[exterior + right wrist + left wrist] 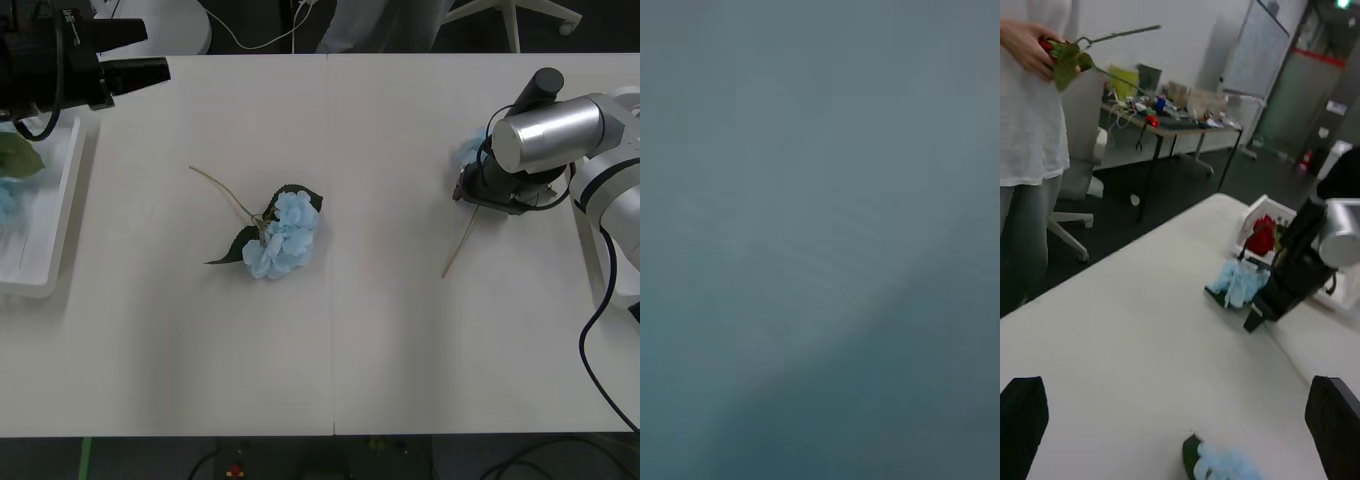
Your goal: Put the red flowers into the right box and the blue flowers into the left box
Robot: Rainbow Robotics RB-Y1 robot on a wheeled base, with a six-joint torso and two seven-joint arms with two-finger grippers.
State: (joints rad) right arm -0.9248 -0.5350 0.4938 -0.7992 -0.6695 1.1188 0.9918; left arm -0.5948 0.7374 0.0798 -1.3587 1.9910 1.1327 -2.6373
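One blue flower (282,236) lies mid-table with its stem toward the back left. A second blue flower (468,150) lies at the right, its stem (460,245) trailing toward me. My right gripper (472,186) is down on the table right beside it, fingers hidden under the wrist. In the left wrist view that flower (1238,281) sits against the right arm (1300,262), and red flowers (1262,234) lie in the right box (1255,208) behind. My left gripper (150,70) hovers open at the back left, above the left box (50,255), which holds a blue flower.
A person stands beyond the table's far side, a hand (1026,45) holding a red flower (1061,58). The right arm's silver link (550,135) reaches in from the right edge. Office chairs and a cluttered desk stand in the room behind.
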